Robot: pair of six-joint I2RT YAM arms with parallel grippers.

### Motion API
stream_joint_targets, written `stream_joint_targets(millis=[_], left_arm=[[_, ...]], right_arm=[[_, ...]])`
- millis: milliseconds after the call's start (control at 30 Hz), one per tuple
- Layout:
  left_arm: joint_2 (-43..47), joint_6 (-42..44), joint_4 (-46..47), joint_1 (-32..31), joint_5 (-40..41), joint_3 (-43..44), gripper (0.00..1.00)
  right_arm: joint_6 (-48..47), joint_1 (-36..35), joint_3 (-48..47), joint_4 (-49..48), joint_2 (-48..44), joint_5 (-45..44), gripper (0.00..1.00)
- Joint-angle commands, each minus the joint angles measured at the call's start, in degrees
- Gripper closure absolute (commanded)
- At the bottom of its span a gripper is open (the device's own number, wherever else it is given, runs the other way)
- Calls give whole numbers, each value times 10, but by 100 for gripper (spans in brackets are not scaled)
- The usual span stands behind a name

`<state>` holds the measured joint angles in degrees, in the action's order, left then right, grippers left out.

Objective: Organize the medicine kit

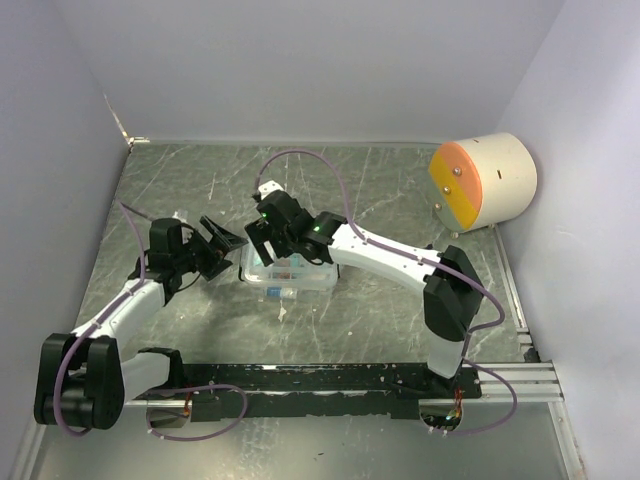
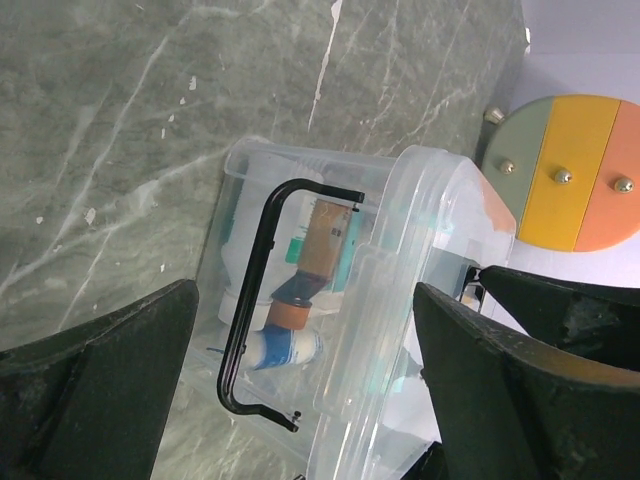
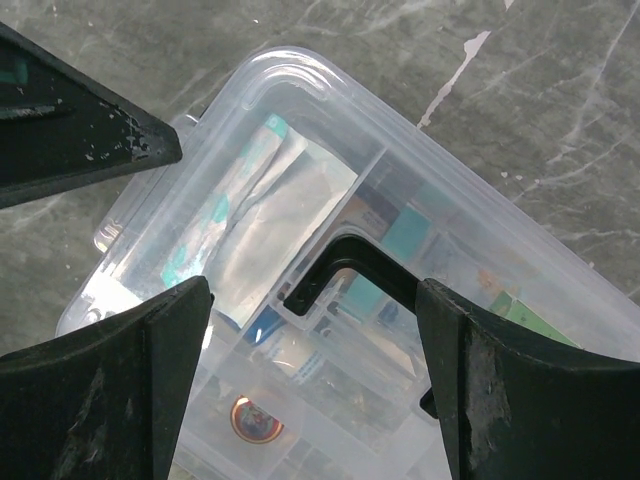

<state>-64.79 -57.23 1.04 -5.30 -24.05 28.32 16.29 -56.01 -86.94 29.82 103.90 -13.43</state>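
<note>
Two arms are flanking the medicine kit point(image 1: 290, 277), which is sitting mid-table in the top view, well apart from the cream-and-orange cylinder point(image 1: 485, 180) at the far right. The left gripper point(image 1: 225, 248) is hanging just beside the kit's left end with its jaws apart. The right gripper point(image 1: 272, 238) is hovering over the lid.

From the left wrist, that gripper's fingers point(image 2: 100, 390) are standing wide and empty, framing the black wire latch point(image 2: 250, 300). I cannot tell whether it is hooked over the lid. Behind the clear wall, a brown bottle point(image 2: 328, 240) and a white tube point(image 2: 285, 348) are lying together.

From the right wrist, spread, empty fingers point(image 3: 110, 380) are straddling the black handle point(image 3: 360, 265). Below it, the divided tray point(image 3: 372, 168) is holding a foil sachet point(image 3: 260, 220) in one compartment and small packets in others.

Packing is looking finished and closing seems to be the step in hand. The next move is probably calling for seating the latch while the other arm steadies the box.
</note>
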Motion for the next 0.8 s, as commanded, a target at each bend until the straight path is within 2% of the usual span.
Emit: stream_joint_targets(millis=[0,133,233,400,533,667,767], left_arm=[[9,14,54,6,-15,-24,0],[-1,1,84,6,-44,-43,0],[-2,-62,127,5,-83,-63,0],[41,-149,174,5,-65,-107,1],[72,-177,171,5,-64,-104,0],[67,-236,212,5,-110,-101,2],[66,-227,190,5,-117,-86,4]], right_arm=[[-5,2,47,45,32,11,17],[0,4,63,24,25,22,17],[-3,5,71,17,19,33,18],[3,10,89,-4,10,54,19],[7,13,94,-8,2,55,19],[12,15,97,-14,-4,62,19],[15,18,97,-21,-7,71,19]])
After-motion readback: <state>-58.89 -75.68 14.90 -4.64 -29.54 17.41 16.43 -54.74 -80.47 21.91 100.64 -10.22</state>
